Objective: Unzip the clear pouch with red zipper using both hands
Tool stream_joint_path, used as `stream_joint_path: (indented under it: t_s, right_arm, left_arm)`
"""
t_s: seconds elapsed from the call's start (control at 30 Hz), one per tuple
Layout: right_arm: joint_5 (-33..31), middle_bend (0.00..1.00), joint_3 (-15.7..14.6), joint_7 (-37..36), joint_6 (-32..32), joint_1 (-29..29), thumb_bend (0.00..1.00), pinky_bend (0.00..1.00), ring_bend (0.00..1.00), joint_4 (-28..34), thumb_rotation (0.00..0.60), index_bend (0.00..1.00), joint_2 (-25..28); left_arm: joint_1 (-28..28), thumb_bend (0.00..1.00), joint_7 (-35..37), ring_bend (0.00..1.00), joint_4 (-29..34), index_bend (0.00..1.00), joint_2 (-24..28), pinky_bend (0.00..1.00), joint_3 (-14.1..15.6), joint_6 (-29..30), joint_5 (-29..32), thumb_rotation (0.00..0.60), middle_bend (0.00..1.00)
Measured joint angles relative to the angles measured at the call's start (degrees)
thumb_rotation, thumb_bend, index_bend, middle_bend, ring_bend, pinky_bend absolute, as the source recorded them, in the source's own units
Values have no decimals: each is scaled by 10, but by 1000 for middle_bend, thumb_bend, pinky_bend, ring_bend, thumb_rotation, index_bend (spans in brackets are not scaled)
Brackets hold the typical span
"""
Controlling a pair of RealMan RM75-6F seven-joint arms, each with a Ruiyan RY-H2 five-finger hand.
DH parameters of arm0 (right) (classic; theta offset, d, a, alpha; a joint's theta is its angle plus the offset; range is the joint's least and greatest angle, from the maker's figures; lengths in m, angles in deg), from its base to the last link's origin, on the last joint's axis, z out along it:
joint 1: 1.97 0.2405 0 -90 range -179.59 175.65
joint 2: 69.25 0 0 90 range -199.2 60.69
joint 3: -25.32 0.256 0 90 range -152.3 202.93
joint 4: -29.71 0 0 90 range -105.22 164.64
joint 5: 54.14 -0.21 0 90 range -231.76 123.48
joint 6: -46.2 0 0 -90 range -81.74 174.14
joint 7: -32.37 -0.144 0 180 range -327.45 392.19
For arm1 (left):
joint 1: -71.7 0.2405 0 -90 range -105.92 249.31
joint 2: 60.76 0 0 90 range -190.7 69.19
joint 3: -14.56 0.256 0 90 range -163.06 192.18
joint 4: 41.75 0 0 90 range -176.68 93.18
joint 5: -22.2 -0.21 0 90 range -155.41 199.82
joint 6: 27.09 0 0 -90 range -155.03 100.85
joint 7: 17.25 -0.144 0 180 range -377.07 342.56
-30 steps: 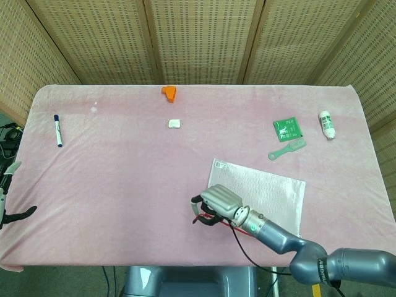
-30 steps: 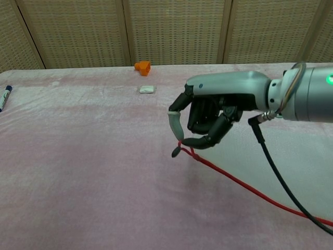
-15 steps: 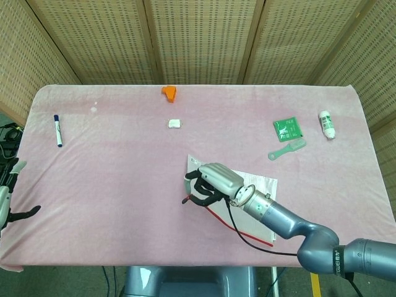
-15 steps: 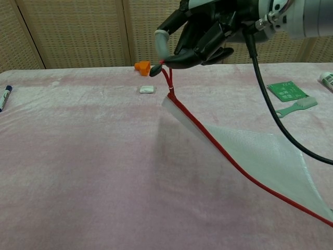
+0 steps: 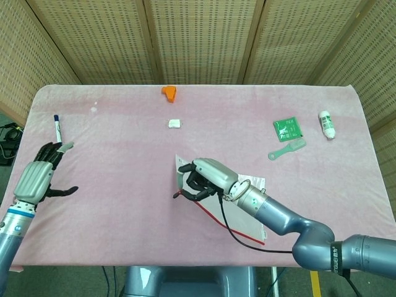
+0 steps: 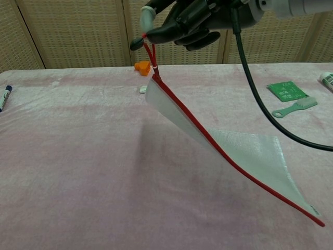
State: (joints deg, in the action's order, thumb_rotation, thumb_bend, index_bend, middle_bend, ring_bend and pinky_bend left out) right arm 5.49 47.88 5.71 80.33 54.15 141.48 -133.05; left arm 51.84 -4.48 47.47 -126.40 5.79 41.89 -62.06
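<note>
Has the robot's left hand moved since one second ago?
Yes. In the head view the left hand has come up and to the right onto the pink table, toward the blue marker; earlier it hung at the table's lower left edge.

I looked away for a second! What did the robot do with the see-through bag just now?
The right robot hand lifted the pouch by its red pull, so the pouch now slants up from the table. The left robot hand came into view, open. The pen and the other small things stayed put.
</note>
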Motion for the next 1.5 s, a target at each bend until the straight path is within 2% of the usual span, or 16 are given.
stream_joint_path:
  t_s: [0.03,0.1,0.13,0.23,0.37,0.57,0.67,1.07,1.5]
  right_arm:
    - [-11,993,2,-3,-2,2,677,1000,941,-1,600,804,-1]
    - [-29,992,4,-9,-5,5,678,1000,941,-1,600,804,-3]
    - [-32,992,4,-11,-6,6,678,1000,941,-2,600,805,-3]
    - [-36,992,2,-10,-6,5,678,1000,941,-3,600,804,-4]
    - [-45,992,1,-16,-9,2,678,1000,942,-6,600,804,-6]
    - [-49,992,0,-16,-11,-1,679,1000,942,-13,600,803,-8]
    - [-51,993,3,-18,-13,-2,679,1000,942,-14,600,803,-6]
    - [-65,993,4,-9,-8,-5,683,1000,942,-18,600,803,-2]
    - [-68,992,11,-6,-7,-11,682,1000,942,-17,600,803,10]
  left_arm:
    - [-6,0,15,598,-10,15,-7,589,0,-1,-10,600,706]
    - [-21,0,55,753,-38,82,-28,825,0,0,-33,600,852]
    - [-28,0,75,809,-53,131,-39,906,0,3,-43,600,906]
    - [-50,0,142,861,-109,185,-84,988,2,12,-73,600,960]
    - [-86,0,229,871,-155,203,-142,1000,6,10,-95,600,970]
    - [-141,0,296,872,-179,220,-201,1000,9,-17,-101,600,971]
    - [-157,0,313,872,-175,199,-209,1000,11,-36,-99,600,971]
    - [-222,0,423,872,-145,264,-239,1000,12,-99,-77,600,970]
    - [-268,0,421,872,-125,310,-257,1000,7,-124,-67,600,970]
